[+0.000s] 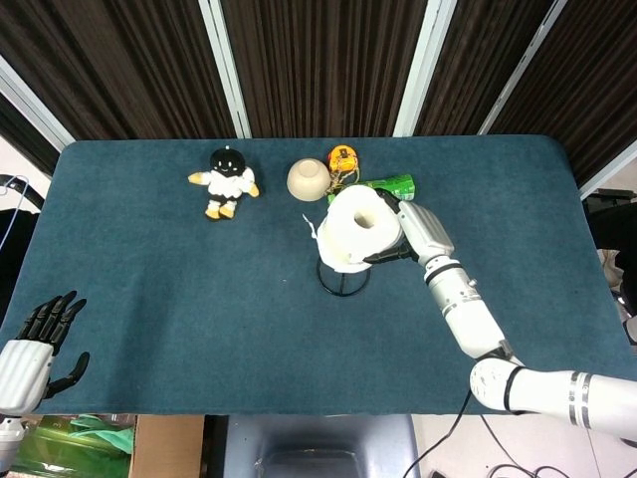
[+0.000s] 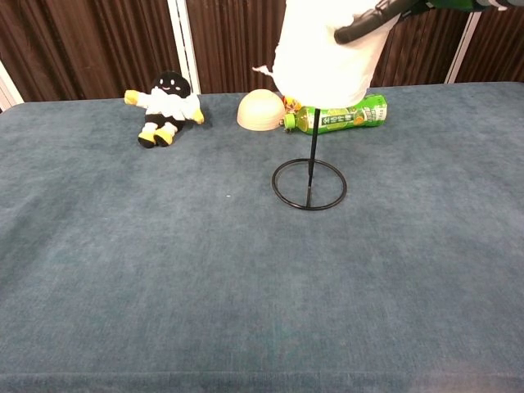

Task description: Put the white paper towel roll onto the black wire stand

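Note:
The white paper towel roll point(image 1: 356, 227) point(image 2: 321, 57) stands upright around the rod of the black wire stand point(image 2: 309, 182), well above the stand's ring base point(image 1: 341, 280). My right hand point(image 1: 410, 231) grips the roll from its right side, and its dark fingers point(image 2: 372, 20) lie across the roll's front in the chest view. Part of the rod shows below the roll. My left hand point(image 1: 45, 335) hangs off the table's near left corner with its fingers spread and holds nothing.
At the back of the blue table point(image 1: 159, 289) lie a black and white plush doll point(image 1: 227, 181), an upturned beige bowl point(image 1: 308, 178), a small orange toy point(image 1: 342, 157) and a green bottle point(image 2: 344, 113) on its side, just behind the stand.

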Action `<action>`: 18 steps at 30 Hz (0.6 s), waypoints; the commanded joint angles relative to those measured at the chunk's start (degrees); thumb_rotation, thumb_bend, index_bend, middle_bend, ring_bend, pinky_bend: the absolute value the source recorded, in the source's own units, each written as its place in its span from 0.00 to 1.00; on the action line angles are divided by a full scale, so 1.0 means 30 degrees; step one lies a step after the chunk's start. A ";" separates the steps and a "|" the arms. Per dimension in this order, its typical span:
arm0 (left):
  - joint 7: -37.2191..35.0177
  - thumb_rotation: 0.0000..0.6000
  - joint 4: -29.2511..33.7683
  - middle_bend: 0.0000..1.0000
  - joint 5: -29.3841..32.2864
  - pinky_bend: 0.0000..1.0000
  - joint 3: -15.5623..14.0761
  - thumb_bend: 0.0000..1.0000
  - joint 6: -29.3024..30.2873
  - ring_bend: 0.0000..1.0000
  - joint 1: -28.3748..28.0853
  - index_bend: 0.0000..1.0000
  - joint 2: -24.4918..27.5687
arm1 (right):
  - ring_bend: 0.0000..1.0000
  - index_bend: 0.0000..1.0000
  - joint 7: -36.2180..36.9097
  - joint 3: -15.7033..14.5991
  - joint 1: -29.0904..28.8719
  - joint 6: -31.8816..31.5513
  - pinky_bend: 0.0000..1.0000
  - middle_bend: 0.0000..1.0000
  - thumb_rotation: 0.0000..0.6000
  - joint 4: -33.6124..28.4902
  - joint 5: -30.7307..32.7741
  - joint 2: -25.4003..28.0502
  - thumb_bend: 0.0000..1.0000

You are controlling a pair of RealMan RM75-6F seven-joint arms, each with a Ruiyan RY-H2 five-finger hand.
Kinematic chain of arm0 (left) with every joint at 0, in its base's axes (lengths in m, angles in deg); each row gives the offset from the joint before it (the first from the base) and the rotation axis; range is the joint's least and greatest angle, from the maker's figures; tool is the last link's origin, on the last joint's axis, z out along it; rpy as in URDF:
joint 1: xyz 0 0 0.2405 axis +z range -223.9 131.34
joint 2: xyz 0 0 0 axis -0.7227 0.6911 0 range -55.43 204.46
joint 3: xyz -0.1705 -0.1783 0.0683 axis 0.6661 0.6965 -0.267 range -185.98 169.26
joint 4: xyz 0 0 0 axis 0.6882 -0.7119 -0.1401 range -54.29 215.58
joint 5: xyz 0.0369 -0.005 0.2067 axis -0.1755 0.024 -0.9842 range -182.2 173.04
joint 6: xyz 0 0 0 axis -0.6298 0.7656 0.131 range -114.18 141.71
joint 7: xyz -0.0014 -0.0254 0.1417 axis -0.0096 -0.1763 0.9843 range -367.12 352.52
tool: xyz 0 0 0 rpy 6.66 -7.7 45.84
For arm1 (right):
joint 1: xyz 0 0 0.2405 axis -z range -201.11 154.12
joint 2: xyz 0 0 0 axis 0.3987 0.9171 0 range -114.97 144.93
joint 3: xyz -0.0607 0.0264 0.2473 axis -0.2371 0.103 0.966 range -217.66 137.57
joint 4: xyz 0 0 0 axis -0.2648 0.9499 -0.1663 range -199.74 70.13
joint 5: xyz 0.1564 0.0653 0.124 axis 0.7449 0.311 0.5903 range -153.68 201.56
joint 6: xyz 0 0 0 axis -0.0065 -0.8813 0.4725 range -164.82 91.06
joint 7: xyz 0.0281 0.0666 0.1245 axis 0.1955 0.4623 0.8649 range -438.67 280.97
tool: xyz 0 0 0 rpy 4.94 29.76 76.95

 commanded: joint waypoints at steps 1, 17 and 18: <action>-0.0034 1.00 -0.0020 0.00 0.0049 0.11 0.0017 0.43 -0.0034 0.00 -0.0008 0.00 0.0000 | 0.16 0.05 0.0013 -0.0132 -0.0020 0.0189 0.15 0.26 1.00 0.0171 -0.0044 0.0073 0.24; 0.0057 1.00 0.0075 0.00 -0.0076 0.10 0.0000 0.43 0.0011 0.00 -0.0030 0.00 -0.0050 | 0.00 0.00 -0.0743 -0.2382 0.1924 -0.0934 0.00 0.00 1.00 -0.0912 -0.4891 0.1872 0.24; 0.0117 1.00 0.0085 0.00 -0.0121 0.11 0.0003 0.43 0.0106 0.00 0.0003 0.00 -0.0056 | 0.00 0.00 -0.1106 -0.3000 0.2602 -0.1965 0.00 0.00 1.00 -0.1187 -0.6386 0.1898 0.24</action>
